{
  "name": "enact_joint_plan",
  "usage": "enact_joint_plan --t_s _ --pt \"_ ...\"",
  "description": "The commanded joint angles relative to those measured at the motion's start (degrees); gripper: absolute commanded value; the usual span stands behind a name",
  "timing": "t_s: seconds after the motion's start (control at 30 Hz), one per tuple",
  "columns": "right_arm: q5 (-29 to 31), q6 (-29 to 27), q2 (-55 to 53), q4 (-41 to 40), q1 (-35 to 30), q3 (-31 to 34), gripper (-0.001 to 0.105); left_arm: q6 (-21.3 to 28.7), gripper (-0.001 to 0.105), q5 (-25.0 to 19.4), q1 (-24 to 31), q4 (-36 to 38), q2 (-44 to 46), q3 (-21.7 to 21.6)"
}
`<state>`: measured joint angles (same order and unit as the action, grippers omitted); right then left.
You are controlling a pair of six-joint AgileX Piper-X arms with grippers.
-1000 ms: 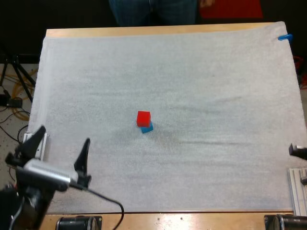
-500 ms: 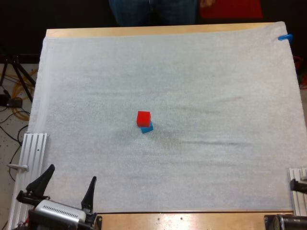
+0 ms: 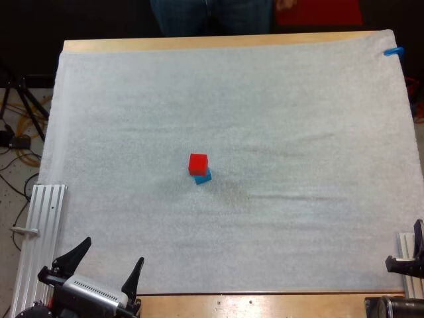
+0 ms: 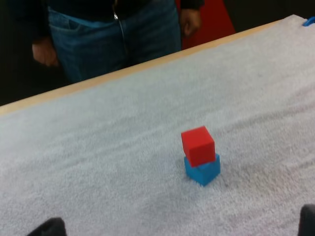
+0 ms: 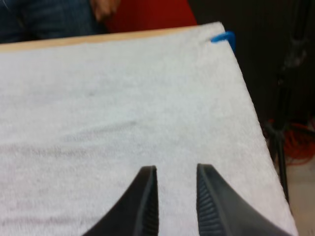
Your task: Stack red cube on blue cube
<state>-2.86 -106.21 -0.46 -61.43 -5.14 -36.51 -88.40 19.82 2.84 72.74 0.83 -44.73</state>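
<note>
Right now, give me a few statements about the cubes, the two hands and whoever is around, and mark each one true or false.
1. The red cube sits on top of the blue cube. True.
2. The left hand is shut on the red cube. False: it is open at the near edge of the mat, well away from both cubes.
3. A person stands beyond the far side of the table. True.
4. The right hand is shut on nothing. False: its fingers stand apart over bare mat.
5. The cubes are at the mat's far right corner. False: they are near the mat's middle.
</note>
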Motion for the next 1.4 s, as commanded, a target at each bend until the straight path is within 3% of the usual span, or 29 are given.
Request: enact_joint_plan --t_s 0.0,0.13,0.3,0.37,0.77,1.0,1.37 --pt "-0.87 -0.41 -2.62 3.22 -0.08 0.28 0.020 0.00 0.087 0.58 0.19 -1.94 8.01 -0.32" --pt "-0.87 -0.41 -2.43 9.53 -0.08 1.85 0.020 -0.51 0.087 -0.64 0.19 -6.55 8.01 0.20" --pt "-0.87 -0.41 -2.25 13.97 -0.08 4.75 0.020 -6.09 0.087 -8.80 0.19 -12.17 7.85 3.06" --pt "-0.87 -0.41 -2.25 14.09 -0.08 5.85 0.020 -6.60 0.087 -10.18 0.19 -13.07 7.86 4.44" --pt "-0.87 -0.41 -2.25 14.07 -0.08 9.12 0.020 -6.63 0.087 -10.26 0.19 -16.54 7.86 12.31" --pt "-0.87 -0.25 -2.25 9.07 -0.08 8.91 0.020 -6.63 0.087 -10.26 0.19 -16.08 7.82 15.91" --pt "-0.87 -0.25 -2.25 4.58 -0.08 7.46 0.020 -6.75 0.087 -10.26 0.19 -16.34 7.73 16.20"
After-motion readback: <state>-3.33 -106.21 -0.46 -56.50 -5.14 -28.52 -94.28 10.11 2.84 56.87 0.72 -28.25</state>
